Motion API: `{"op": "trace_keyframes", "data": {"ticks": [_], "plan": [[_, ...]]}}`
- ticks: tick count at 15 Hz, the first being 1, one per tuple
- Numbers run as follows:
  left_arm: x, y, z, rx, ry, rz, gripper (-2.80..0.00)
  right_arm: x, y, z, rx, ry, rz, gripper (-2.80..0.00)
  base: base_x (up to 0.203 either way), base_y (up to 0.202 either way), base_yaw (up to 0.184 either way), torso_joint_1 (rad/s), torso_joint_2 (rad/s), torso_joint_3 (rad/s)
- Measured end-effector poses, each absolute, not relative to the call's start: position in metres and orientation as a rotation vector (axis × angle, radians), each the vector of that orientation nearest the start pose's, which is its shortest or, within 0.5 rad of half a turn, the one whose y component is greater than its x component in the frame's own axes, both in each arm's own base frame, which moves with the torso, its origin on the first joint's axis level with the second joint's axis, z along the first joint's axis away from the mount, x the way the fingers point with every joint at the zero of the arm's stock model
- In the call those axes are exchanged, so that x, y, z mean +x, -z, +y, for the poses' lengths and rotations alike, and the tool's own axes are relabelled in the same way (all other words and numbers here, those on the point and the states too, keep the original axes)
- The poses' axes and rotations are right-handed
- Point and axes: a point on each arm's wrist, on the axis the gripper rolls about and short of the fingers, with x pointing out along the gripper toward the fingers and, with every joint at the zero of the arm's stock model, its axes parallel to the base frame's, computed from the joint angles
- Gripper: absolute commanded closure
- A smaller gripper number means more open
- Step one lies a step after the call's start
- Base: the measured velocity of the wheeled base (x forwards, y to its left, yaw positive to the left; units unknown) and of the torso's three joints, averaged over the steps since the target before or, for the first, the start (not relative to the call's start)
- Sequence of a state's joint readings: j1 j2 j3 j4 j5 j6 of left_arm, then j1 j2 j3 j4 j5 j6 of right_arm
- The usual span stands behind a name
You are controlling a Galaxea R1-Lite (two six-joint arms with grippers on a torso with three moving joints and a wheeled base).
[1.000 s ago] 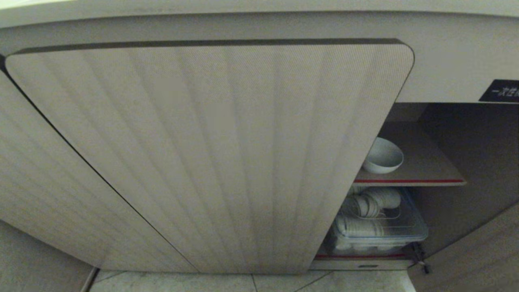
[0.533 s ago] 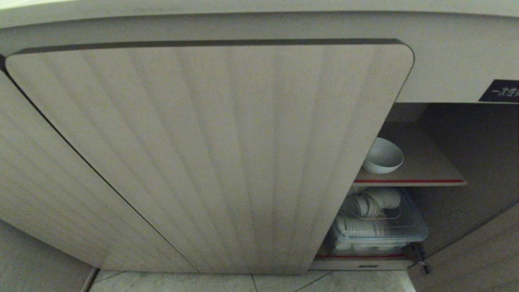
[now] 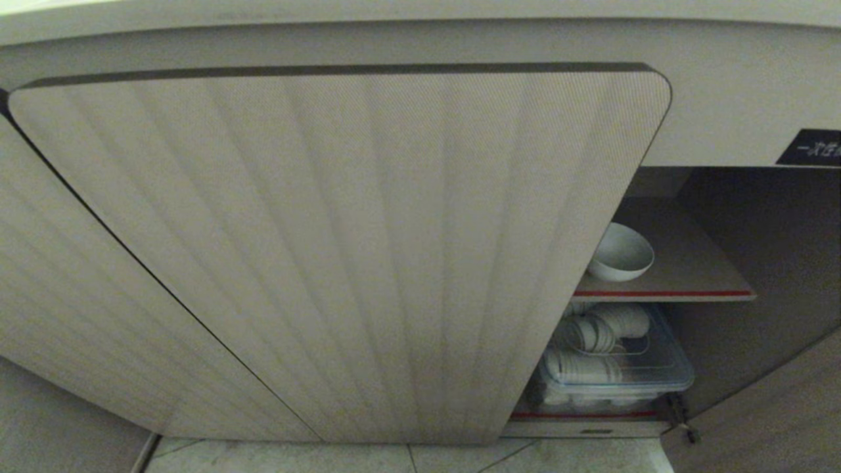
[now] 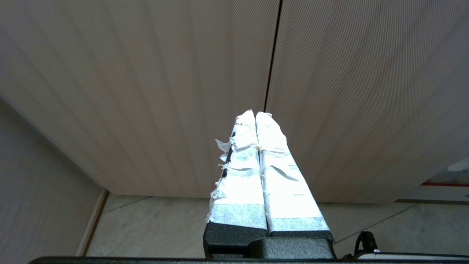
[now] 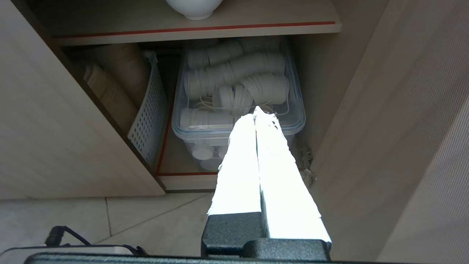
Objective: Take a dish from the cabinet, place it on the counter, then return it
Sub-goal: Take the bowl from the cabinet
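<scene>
The cabinet (image 3: 341, 249) is seen with a closed ribbed door filling most of the head view; the compartment at the right stands open. The dish (image 3: 619, 251) is noted upright on the upper shelf (image 3: 683, 289), near its red front edge, its left side hidden by the door. In the right wrist view only the foot and lower body of the dish (image 5: 194, 7) are seen, the rest cut off. Below the shelf a clear box (image 3: 663, 374) of stacked white cups (image 3: 594, 332) is partly hidden by the door. A black label (image 3: 811, 148) is cut off at the frame edge, unreadable. The right gripper (image 5: 258, 113) is clenched, empty, held before the box. The left gripper (image 4: 255, 115) is clenched, empty, before the closed doors. Neither arm is seen in the head view.
</scene>
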State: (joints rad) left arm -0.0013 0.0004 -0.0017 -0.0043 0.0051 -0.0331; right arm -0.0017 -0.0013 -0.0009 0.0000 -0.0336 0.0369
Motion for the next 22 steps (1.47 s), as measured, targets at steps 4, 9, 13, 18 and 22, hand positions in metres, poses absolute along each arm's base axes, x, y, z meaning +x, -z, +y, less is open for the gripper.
{"op": "trace_keyframes", "data": {"ticks": [4,9,13,18,22], "plan": [[-0.023,-0.076,0.0,-0.033,-0.003,-0.006,0.0,-0.024,-0.078,0.0,-0.045,0.004,0.008,0.0,0.0,0.0,0.0,0.0,0.0,0.0],[-0.023,-0.076,0.0,-0.033,-0.004,-0.005,0.0,-0.031,-0.09,0.002,-0.067,-0.086,0.057,0.0,0.0,0.0,0.0,0.0,0.0,0.0],[-0.023,-0.076,0.0,-0.034,-0.004,-0.006,0.0,-0.019,-0.11,0.003,-0.064,-0.119,0.081,0.0,0.0,0.0,0.0,0.0,0.0,0.0],[-0.023,-0.076,0.0,-0.033,-0.004,-0.006,0.0,0.025,-0.144,0.005,-0.07,-0.238,0.185,0.0,0.0,0.0,0.0,0.0,0.0,0.0],[-0.023,-0.076,0.0,-0.033,-0.004,-0.006,0.0,0.076,-0.158,0.007,-0.123,-0.324,0.324,0.0,0.0,0.0,0.0,0.0,0.0,0.0]]}}
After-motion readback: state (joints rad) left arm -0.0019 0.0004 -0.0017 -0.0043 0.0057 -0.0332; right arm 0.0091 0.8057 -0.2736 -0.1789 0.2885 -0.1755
